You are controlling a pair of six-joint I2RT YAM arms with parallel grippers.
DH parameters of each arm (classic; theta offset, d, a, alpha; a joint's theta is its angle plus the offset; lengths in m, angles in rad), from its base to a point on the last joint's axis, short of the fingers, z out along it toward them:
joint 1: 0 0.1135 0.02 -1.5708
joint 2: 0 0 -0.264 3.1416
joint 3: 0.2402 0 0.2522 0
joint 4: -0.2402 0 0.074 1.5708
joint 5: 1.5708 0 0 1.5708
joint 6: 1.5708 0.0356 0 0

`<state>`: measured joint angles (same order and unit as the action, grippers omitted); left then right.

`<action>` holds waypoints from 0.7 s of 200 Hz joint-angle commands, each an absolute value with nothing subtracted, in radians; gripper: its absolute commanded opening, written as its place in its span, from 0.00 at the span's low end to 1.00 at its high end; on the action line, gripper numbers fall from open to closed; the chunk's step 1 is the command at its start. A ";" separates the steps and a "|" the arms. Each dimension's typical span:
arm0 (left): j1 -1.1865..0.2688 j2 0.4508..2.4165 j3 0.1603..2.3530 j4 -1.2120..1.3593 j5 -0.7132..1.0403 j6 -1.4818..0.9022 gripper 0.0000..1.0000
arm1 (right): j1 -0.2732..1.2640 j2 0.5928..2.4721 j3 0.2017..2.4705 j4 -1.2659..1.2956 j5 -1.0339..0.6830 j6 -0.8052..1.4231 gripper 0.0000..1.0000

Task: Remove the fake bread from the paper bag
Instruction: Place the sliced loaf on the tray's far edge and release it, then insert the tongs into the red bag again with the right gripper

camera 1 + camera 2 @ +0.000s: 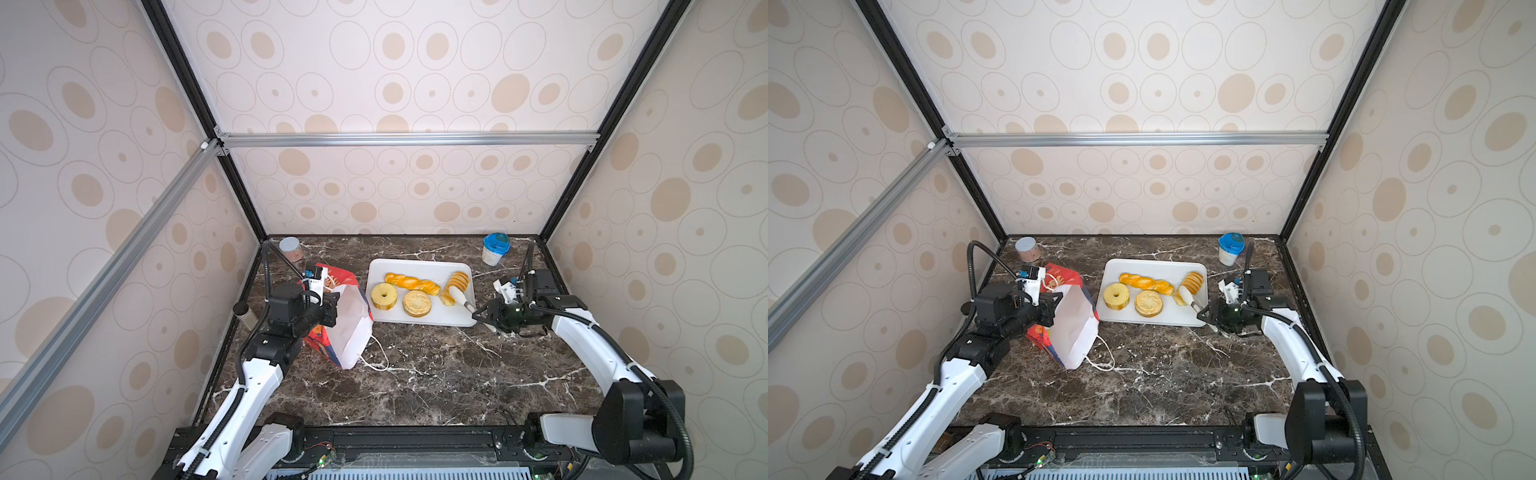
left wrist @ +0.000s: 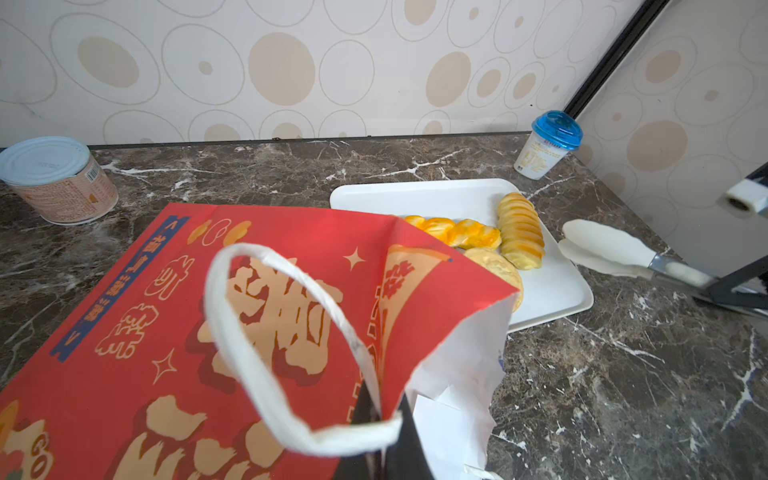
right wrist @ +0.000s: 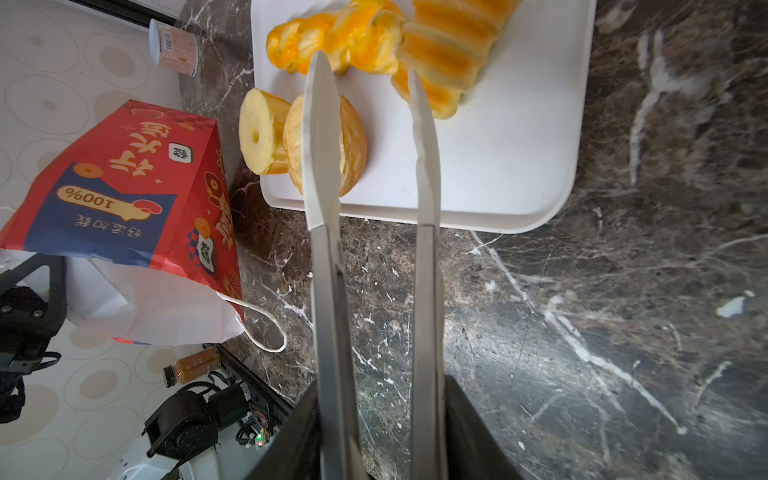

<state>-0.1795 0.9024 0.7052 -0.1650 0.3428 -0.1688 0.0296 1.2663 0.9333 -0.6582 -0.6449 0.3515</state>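
The red paper bag (image 1: 345, 316) (image 1: 1073, 320) lies tilted on the marble, its white mouth facing the front. My left gripper (image 1: 332, 307) (image 2: 386, 415) is shut on the bag's upper rim. On the white tray (image 1: 415, 266) lie fake breads: a twisted braid (image 1: 411, 283), a ring (image 1: 383, 296), a flat round bun (image 1: 416, 303) and a ridged loaf (image 1: 457, 282). My right gripper (image 1: 484, 318) (image 3: 380, 399) grips metal tongs (image 3: 324, 166). The tongs' white tips stand apart over the tray beside the ridged loaf (image 3: 449, 54), holding nothing. The bag's inside is hidden.
A tin can (image 1: 291, 248) stands at the back left corner and a blue-lidded cup (image 1: 494, 248) at the back right. A small bottle (image 1: 245, 316) stands by the table's left edge. The bag's string handle (image 1: 376, 361) trails on the marble.
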 commanded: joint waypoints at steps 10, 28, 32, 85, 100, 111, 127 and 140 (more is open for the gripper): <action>-0.182 0.855 0.686 -0.204 0.384 -0.118 0.00 | 0.069 1.195 0.925 -0.695 -0.678 0.390 0.43; -0.195 0.839 0.677 -0.211 0.416 -0.109 0.00 | 0.190 1.169 0.970 -0.723 -0.720 0.412 0.42; -0.201 0.835 0.677 -0.219 0.414 -0.106 0.00 | 0.222 1.165 0.979 -0.725 -0.733 0.420 0.42; -0.243 0.811 0.711 -0.314 0.350 -0.033 0.00 | 0.621 1.106 0.989 -0.617 -0.818 0.630 0.41; -0.251 0.822 0.724 -0.334 0.359 -0.014 0.00 | 0.720 1.115 0.986 -0.546 -0.832 0.683 0.41; -0.260 0.828 0.729 -0.343 0.367 -0.009 0.00 | 0.774 1.131 0.981 -0.487 -0.829 0.719 0.41; -0.271 0.827 0.737 -0.340 0.373 -0.017 0.00 | 0.823 1.169 0.964 -0.371 -0.837 0.769 0.41; -0.272 0.822 0.740 -0.333 0.381 -0.024 0.00 | 0.842 1.219 0.963 -0.295 -0.819 0.798 0.41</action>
